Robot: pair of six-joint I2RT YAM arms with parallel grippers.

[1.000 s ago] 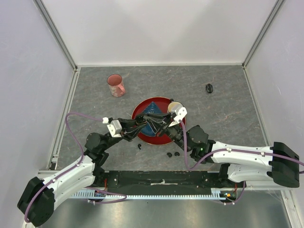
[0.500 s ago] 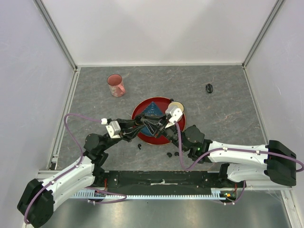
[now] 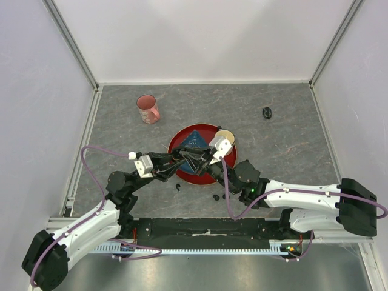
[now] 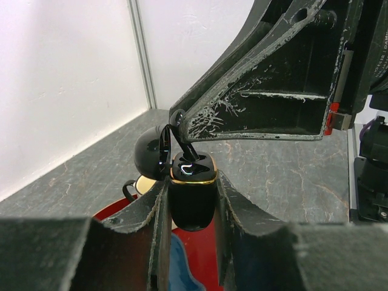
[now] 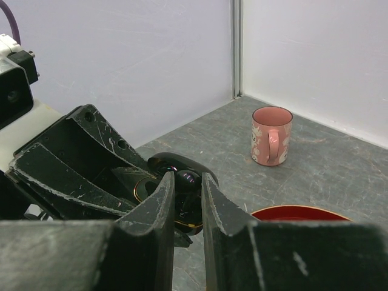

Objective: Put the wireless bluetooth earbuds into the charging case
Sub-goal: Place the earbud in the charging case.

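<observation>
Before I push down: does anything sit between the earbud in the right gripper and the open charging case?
Nothing visible does. The left gripper clamps the charging case upright, its lid swung back to one side, and the earbud pinched by the right gripper is at the gold-rimmed opening.

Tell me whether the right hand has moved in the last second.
Yes. The right hand has crept left, farther over the red plate, with its earbud at the open case.

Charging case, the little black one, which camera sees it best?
Left wrist: the open charging case sits centred, clamped in the left gripper, lid flipped back. Right wrist glimpses it behind its fingers. From the top it is hidden.
</observation>
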